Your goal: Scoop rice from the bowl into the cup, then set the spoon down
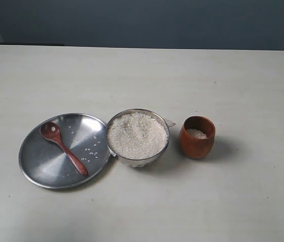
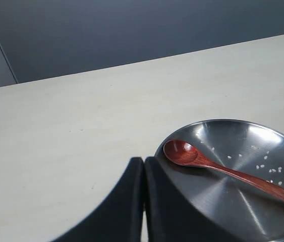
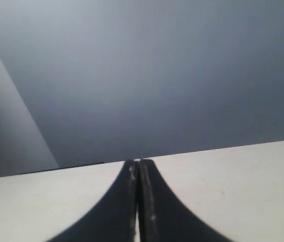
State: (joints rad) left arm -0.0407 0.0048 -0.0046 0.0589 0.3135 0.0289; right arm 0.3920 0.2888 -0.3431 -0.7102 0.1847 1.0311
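The spoon [image 1: 63, 147] lies on the flat metal plate [image 1: 38, 164], at the left side of the pale table [image 1: 232, 201] in the exterior view. Its small round head is at the far left part of the plate with the hollow side up, and its long handle runs diagonally toward the near right part. A few loose white grains [image 1: 92, 148] lie on the plate beside the handle. Just to the right of the plate stands the bowl [image 1: 137, 162]. Its wall is against the plate's rim or very close to it, and I cannot tell which. The bowl is filled with the rice [image 1: 136, 135] almost up to the thin rim. To the right of the bowl, a little apart from it, the cup [image 1: 197, 145] stands upright, and a small amount of rice shows low inside it. The left gripper [image 2: 143, 160] shows in the left wrist view. Its two dark fingers are pressed together with nothing between them, and their tips are high above the table, well away from the plate and the spoon. The right gripper [image 3: 139, 162] is also closed and holds nothing; it points toward the far edge of the table and the dark grey wall [image 3: 157, 75].
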